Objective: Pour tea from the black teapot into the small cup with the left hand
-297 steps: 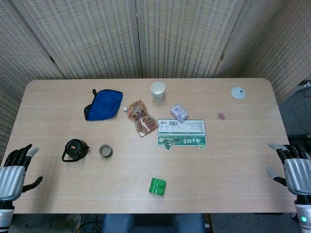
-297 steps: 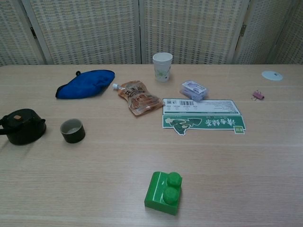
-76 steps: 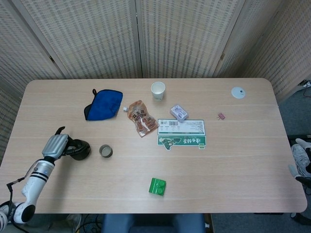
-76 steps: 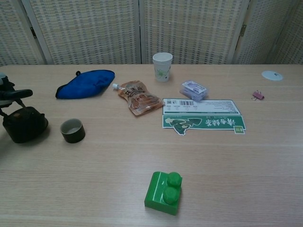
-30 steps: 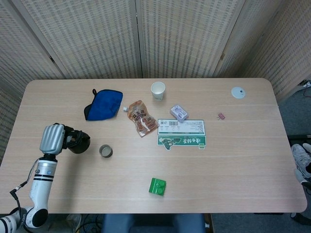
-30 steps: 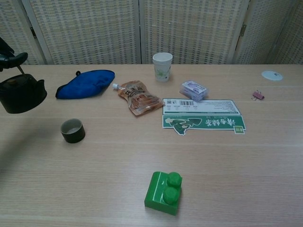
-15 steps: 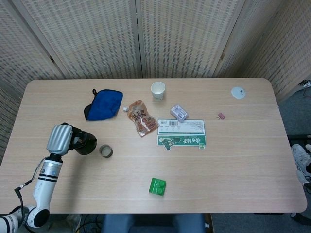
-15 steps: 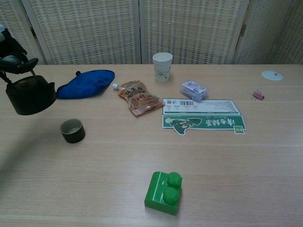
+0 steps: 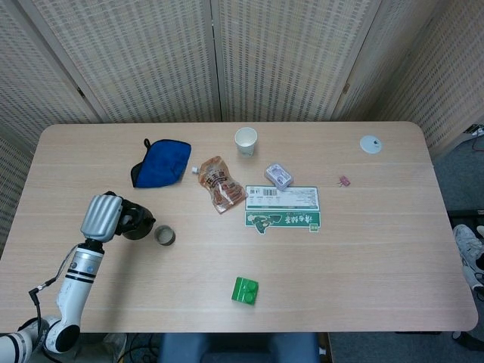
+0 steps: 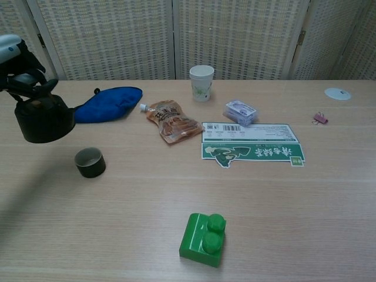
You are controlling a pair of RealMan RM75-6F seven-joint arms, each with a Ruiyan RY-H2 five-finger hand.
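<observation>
My left hand [image 9: 103, 217] [image 10: 19, 67] holds the black teapot [image 9: 138, 223] [image 10: 44, 120] by its handle, lifted off the table. The pot hangs upright just left of the small dark cup [image 9: 165, 236] [image 10: 90, 162], which stands empty on the wood. In the chest view the pot is above and left of the cup. My right hand shows in neither view.
A blue pouch [image 9: 161, 163], a snack packet [image 9: 220, 184], a white paper cup [image 9: 246, 141], a small plastic box [image 9: 278, 175] and a green-and-white card [image 9: 283, 208] lie behind and right of the cup. A green brick [image 9: 244, 290] sits near the front edge.
My left hand has carried the lifted teapot to the right, closer to the small cup. The cup has not moved.
</observation>
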